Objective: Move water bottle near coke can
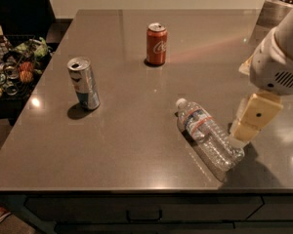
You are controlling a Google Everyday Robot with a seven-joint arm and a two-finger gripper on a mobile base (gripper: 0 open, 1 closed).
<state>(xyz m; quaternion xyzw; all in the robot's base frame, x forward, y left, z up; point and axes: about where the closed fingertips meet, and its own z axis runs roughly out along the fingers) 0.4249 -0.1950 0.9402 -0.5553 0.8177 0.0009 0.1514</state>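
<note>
The water bottle [207, 138] lies on its side on the grey table [136, 145], right of the middle near the front edge. Its white cap points to the far left and its base to the near right. The coke can [156, 44] stands upright further back, well apart from the bottle. My gripper [240, 139] hangs from the white arm at the right, tip down, right beside the bottle's base end.
A taller slim silver-and-blue can [84, 83] stands upright at the left of the table. A rack of snacks [10, 67] sits beyond the table's left edge. A grey stand with a brown object [283, 1] is at the back right corner.
</note>
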